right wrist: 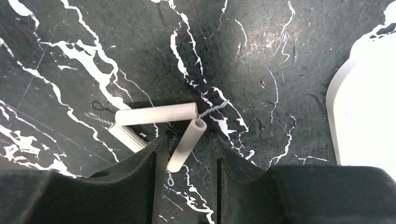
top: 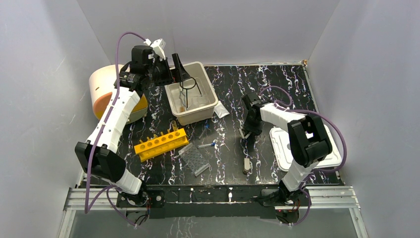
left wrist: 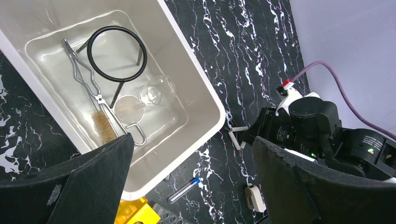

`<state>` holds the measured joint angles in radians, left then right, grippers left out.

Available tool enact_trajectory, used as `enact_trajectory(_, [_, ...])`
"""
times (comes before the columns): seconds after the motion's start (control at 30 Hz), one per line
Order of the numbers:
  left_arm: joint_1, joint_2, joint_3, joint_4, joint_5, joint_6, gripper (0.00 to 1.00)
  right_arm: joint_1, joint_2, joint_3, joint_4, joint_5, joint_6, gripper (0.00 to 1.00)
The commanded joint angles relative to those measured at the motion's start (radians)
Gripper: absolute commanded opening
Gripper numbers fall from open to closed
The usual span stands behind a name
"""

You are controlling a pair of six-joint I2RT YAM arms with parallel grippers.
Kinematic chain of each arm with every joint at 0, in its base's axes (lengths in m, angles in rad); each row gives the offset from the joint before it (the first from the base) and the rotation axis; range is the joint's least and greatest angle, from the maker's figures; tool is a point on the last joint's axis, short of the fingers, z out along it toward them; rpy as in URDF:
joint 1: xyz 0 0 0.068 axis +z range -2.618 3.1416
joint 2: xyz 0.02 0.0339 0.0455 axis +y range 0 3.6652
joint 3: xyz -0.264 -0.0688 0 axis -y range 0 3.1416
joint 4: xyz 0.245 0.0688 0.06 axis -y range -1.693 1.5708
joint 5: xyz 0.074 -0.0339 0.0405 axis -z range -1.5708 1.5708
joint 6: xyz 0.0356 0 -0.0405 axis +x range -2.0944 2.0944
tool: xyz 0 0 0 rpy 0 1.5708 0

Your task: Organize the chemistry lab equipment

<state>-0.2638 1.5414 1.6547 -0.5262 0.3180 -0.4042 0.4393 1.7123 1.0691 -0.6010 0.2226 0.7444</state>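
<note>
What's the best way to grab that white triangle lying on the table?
Probably by one of the tube sides of the triangle, near its middle, coming straight down from above with one finger on each side. It lies flat on the table, so nothing can slide under it. The twisted wire corners look too thin to pinch well.

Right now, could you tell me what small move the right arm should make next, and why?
Probably close the right gripper firmly on the pale triangle, then lift slightly. One tube of the triangle sits between its fingers, on the table, and I cannot tell whether it is pinched yet. The tub already holds the black ring-stand.
</note>
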Motion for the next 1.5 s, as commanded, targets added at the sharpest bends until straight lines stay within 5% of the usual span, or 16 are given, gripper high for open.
enact_trajectory(0.0, [0.005, -0.031, 0.006, 0.006, 0.014, 0.004, 0.98, 0.002, 0.043, 0.047, -0.022, 0.038, 0.023, 0.46])
enact_trajectory(0.13, [0.005, -0.03, 0.005, 0.005, 0.011, 0.0, 0.98, 0.002, 0.057, 0.041, -0.015, 0.037, 0.022, 0.43])
enact_trajectory(0.33, [0.005, -0.032, -0.003, 0.004, 0.015, -0.008, 0.98, 0.003, 0.035, 0.048, 0.035, 0.012, -0.022, 0.12])
enact_trajectory(0.47, [0.006, -0.037, 0.006, 0.003, 0.015, -0.011, 0.98, 0.002, -0.03, 0.095, 0.077, -0.037, -0.071, 0.04])
enact_trajectory(0.93, [0.005, -0.076, -0.048, 0.039, 0.016, -0.086, 0.98, 0.012, -0.18, 0.418, 0.198, -0.263, -0.202, 0.0])
enact_trajectory(1.2, [0.005, -0.11, -0.073, 0.013, -0.1, -0.114, 0.98, 0.121, -0.081, 0.577, 0.228, -0.285, -0.31, 0.0])
enact_trajectory(1.47, [0.005, -0.174, -0.113, -0.016, -0.282, -0.122, 0.98, 0.245, 0.113, 0.794, 0.139, -0.148, -0.452, 0.0])
